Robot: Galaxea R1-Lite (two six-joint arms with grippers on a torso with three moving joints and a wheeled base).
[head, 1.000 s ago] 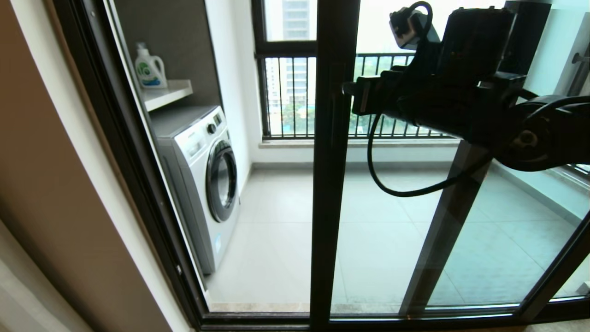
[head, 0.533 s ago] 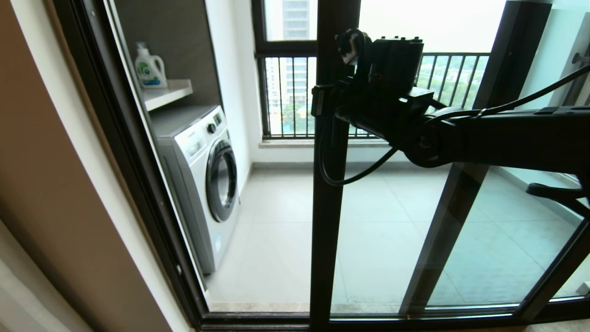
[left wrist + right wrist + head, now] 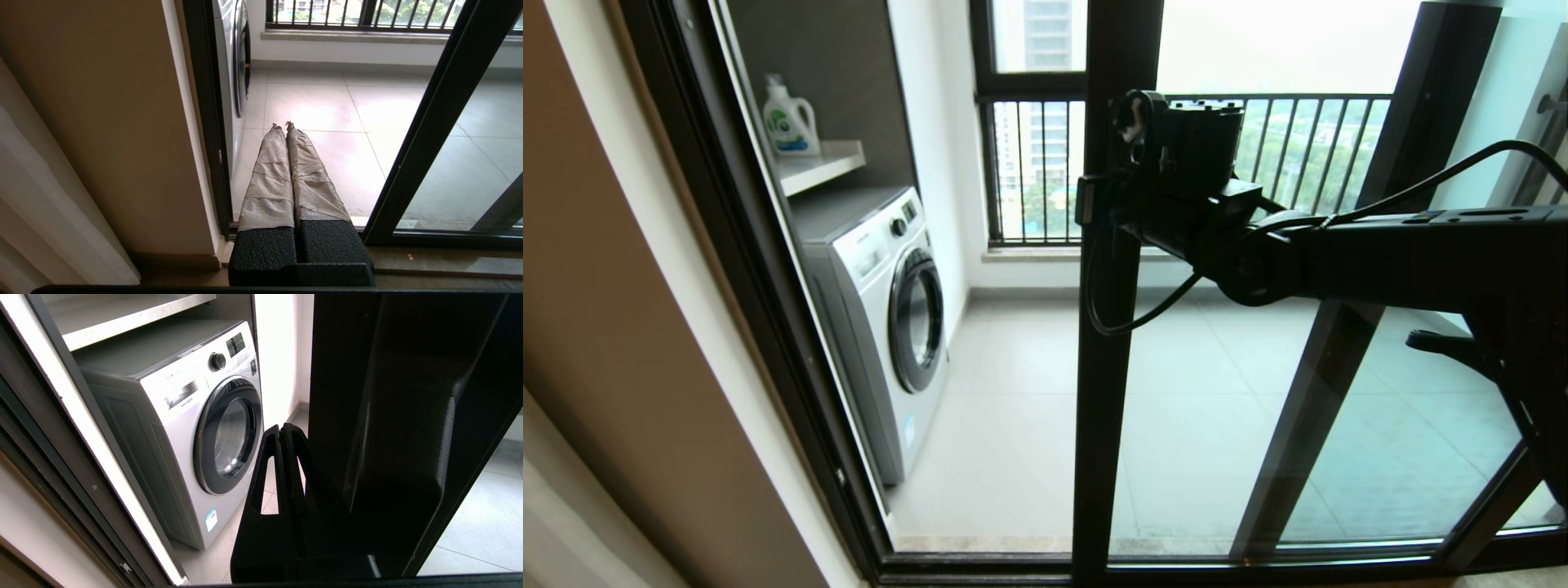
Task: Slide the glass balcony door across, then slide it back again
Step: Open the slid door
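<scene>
Left gripper [image 3: 282, 124] low by the sill, taped fingers pressed together, holding nothing. Right gripper [image 3: 281, 430] raised at the door [image 3: 1104, 327] upright's free edge, black fingers together, empty, tips just past the edge beside the handle [image 3: 402, 428]. Door stands part open: clear gap from its upright to the left jamb [image 3: 768, 286], tiled floor [image 3: 1013, 425] beyond. Washer [image 3: 882, 310] inside on the left; its lettering unreadable. Detergent bottle [image 3: 788, 121] on the shelf [image 3: 817, 167] above. Railing [image 3: 1037, 171] farthest.
</scene>
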